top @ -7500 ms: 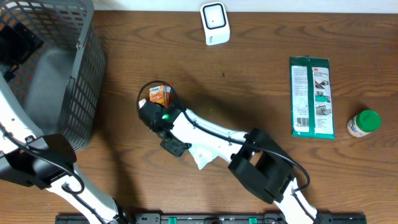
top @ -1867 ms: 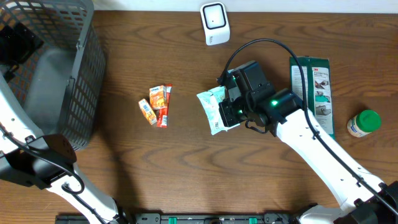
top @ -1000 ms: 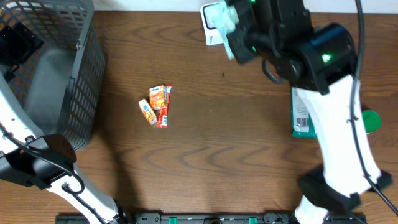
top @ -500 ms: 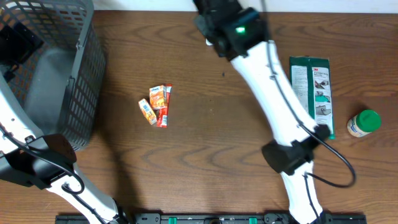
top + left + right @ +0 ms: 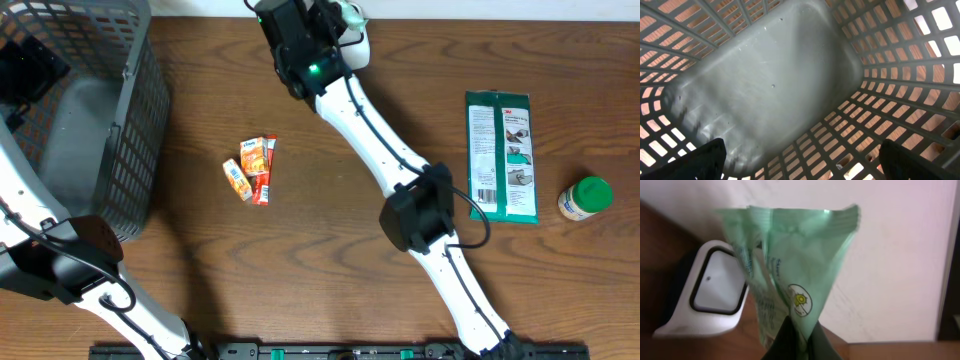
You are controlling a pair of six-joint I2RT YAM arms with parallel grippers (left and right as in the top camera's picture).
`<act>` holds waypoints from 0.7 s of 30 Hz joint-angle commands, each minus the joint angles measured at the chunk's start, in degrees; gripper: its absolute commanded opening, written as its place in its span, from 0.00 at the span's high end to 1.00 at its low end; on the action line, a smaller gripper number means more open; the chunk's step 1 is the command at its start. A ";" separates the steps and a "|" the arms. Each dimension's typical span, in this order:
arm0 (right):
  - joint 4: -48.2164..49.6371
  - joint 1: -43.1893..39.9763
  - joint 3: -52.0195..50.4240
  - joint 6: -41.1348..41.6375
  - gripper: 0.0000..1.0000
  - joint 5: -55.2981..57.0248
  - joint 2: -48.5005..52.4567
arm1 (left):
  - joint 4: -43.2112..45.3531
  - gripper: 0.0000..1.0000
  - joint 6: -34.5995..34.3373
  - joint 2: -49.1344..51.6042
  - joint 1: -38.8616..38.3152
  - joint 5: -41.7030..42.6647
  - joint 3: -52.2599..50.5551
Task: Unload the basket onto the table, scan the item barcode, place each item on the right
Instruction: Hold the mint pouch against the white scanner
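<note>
The right gripper [image 5: 796, 341], pinched shut on the green packet [image 5: 790, 265], has swung up to the scanner [image 5: 710, 292], so the packet now hangs just beside its window, seemingly ready to scan, while the left gripper [image 5: 800, 160], far left of the scanner, gapes wide and empty.

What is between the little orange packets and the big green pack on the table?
The robot's white right arm crosses over that stretch; under it is only bare wooden table. The overhead view shows it.

Pale green packet [image 5: 790, 255] with a yellow emblem; white scanner [image 5: 710, 295] beside it; brown wood-grain worktop [image 5: 330, 250]; grey lattice basket [image 5: 140, 100].
</note>
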 commanded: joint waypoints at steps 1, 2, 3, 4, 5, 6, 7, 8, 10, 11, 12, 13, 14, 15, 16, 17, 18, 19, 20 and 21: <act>9.60 0.28 1.01 -1.86 0.99 8.57 4.13 | -0.24 0.02 -0.07 -1.27 -0.02 0.50 0.96; 11.52 0.17 1.01 -1.88 0.99 9.03 4.90 | -0.24 0.02 -0.07 -1.27 -0.02 0.50 0.96; 13.81 -0.02 1.01 -1.81 0.99 9.27 5.75 | -0.26 0.02 -0.07 -1.27 -0.02 0.50 0.96; 15.50 -0.17 1.01 -1.62 0.99 9.33 6.38 | -0.24 0.02 -0.07 -1.27 -0.02 0.50 0.96; 17.18 -0.42 1.01 -1.57 0.99 9.31 7.19 | -0.26 0.02 -0.07 -1.27 -0.02 0.50 0.96; 19.15 -0.66 1.01 -1.60 0.99 9.31 7.82 | -0.24 0.02 -0.07 -1.27 -0.02 0.50 0.96; 21.29 -0.92 1.01 -1.66 0.99 9.33 8.70 | -0.26 0.02 -0.07 -1.27 -0.02 0.50 0.96; 22.73 -1.18 1.01 -2.25 0.99 9.31 9.33 | -0.24 0.02 -0.07 -1.27 -0.02 0.50 0.96; 24.81 -1.70 1.01 -3.50 0.99 9.20 10.56 | -0.24 0.02 -0.07 -1.27 -0.02 0.50 0.96; 24.94 -1.95 1.01 -3.48 0.99 8.98 11.08 | -0.24 0.02 -0.07 -1.27 -0.02 0.50 0.96; 24.92 -2.19 1.01 -3.50 0.99 8.83 11.52 | -0.24 0.02 -0.07 -1.27 -0.02 0.50 0.96; 25.18 -2.58 1.01 -3.54 0.99 8.85 12.50 | -0.26 0.02 -0.07 -1.27 -0.02 0.52 0.96; 25.24 -2.80 1.01 -3.80 0.99 8.83 12.98 | -0.26 0.02 -0.07 -1.27 -0.02 0.50 0.96; 25.42 -3.13 1.01 -4.46 0.99 8.83 13.62 | -0.24 0.02 -0.07 -1.27 -0.02 0.50 0.96; 25.83 -3.48 1.01 -5.31 0.99 8.85 14.25 | -0.26 0.02 -0.07 -1.27 -0.02 0.50 0.96; 25.83 -3.74 1.01 -5.77 0.99 8.76 14.71 | -0.26 0.02 -0.07 -1.27 -0.02 0.50 0.96; 25.77 -4.00 1.01 -5.84 0.99 8.39 15.04 | -0.24 0.02 -0.07 -1.27 -0.02 0.50 0.96; 25.79 -4.17 0.85 -5.64 0.99 7.98 15.28 | -0.24 0.02 -0.07 -1.27 -0.02 0.50 0.96; 25.83 -4.17 0.70 -5.42 0.99 7.48 15.52 | -0.24 0.02 -0.07 -1.27 -0.02 0.50 0.96; 25.86 -4.15 0.70 -5.44 0.99 6.99 15.58 | -0.26 0.02 -0.07 -1.27 -0.02 0.50 0.96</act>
